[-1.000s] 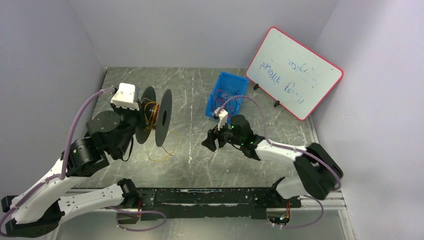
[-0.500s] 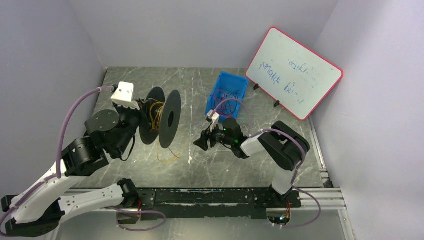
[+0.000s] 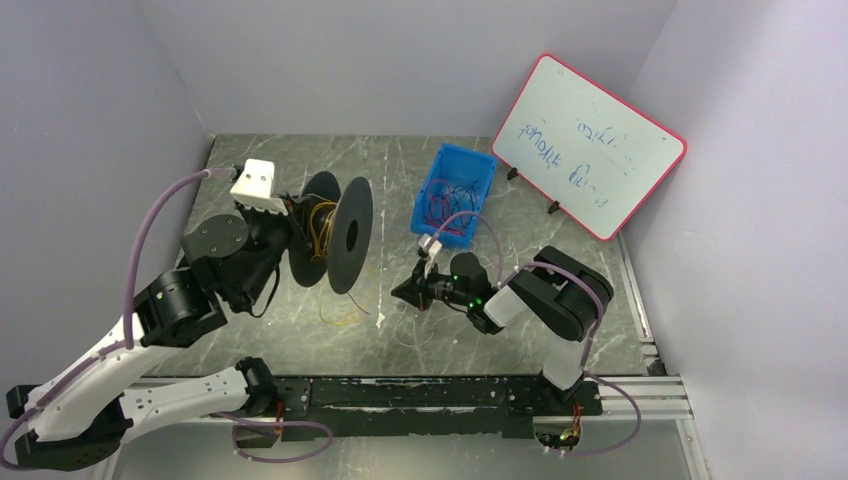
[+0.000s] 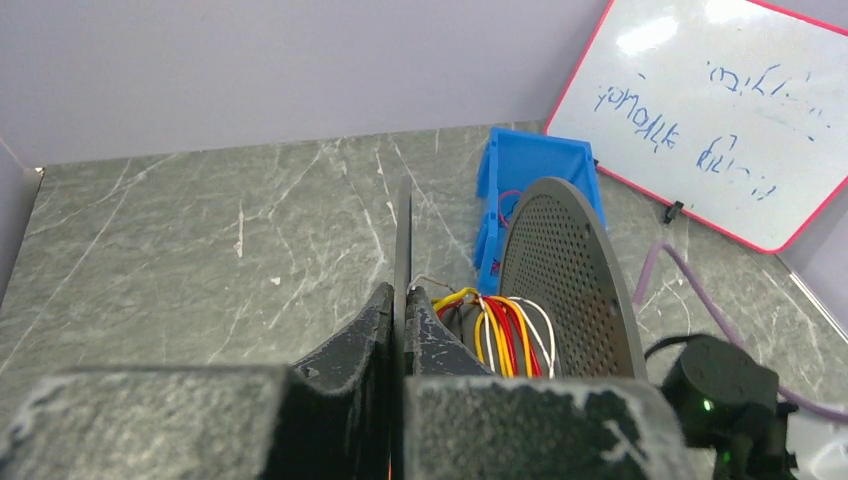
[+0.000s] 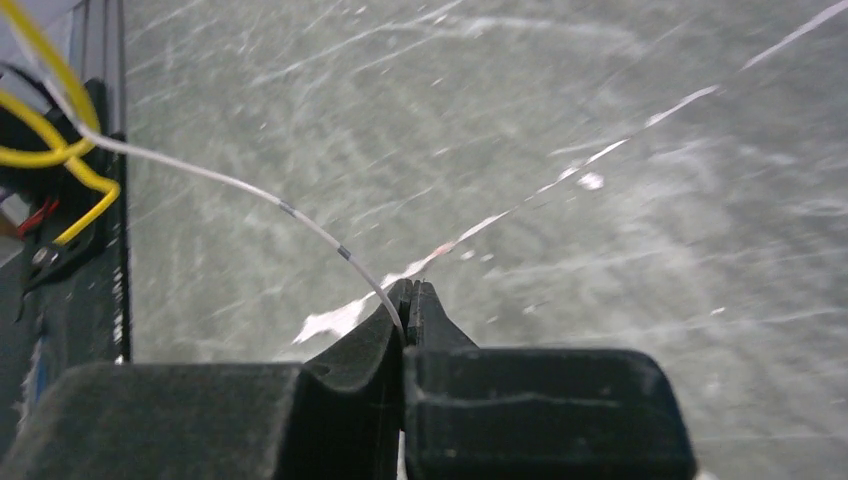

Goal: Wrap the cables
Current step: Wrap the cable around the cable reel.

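Observation:
A black spool (image 3: 352, 235) with two disc flanges hangs above the table at the left. Red, yellow and white cables (image 4: 508, 335) are wound on its hub. My left gripper (image 4: 403, 297) is shut on the thin near flange (image 4: 403, 230); the perforated far flange (image 4: 565, 265) stands to the right. My right gripper (image 5: 410, 290) is low over the table, shut on a thin white cable (image 5: 250, 195) that runs up-left toward yellow cables (image 5: 45, 150). From above, the right gripper (image 3: 402, 292) sits right of some loose cables (image 3: 345, 315) on the table.
A blue bin (image 3: 432, 187) holding more red and dark wires stands at the back centre. A red-framed whiteboard (image 3: 588, 145) leans at the back right. The right arm's purple hose (image 3: 480, 215) arcs over the bin. The black rail (image 3: 420, 390) runs along the near edge.
The right gripper has moved left and down to the table and shut on the white cable. The left arm has carried the spool a little to the right.

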You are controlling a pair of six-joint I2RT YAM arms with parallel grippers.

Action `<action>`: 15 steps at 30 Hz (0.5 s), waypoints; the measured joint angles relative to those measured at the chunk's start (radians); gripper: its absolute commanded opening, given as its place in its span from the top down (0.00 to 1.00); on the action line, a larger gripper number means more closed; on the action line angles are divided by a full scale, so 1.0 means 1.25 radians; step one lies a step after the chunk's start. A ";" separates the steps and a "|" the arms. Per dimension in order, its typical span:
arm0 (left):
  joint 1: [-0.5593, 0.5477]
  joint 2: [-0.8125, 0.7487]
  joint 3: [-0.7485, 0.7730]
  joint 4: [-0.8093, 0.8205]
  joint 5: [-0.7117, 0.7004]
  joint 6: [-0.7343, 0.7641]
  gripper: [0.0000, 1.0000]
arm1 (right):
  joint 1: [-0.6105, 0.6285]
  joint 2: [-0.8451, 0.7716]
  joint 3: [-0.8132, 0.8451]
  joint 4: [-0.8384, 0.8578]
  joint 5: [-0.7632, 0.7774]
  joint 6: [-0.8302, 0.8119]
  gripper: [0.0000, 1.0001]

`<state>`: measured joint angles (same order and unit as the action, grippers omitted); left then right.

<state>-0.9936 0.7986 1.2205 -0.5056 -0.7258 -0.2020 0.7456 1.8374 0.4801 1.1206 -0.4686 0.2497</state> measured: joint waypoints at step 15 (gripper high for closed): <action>0.001 0.172 0.031 0.174 -0.083 0.087 0.93 | 0.318 -0.153 -0.119 -0.068 0.216 0.021 1.00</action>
<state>-0.9920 1.0138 1.2587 -0.2886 -0.8299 -0.0929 1.1435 1.6459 0.3309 1.0355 -0.1982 0.2764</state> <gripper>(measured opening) 0.071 0.008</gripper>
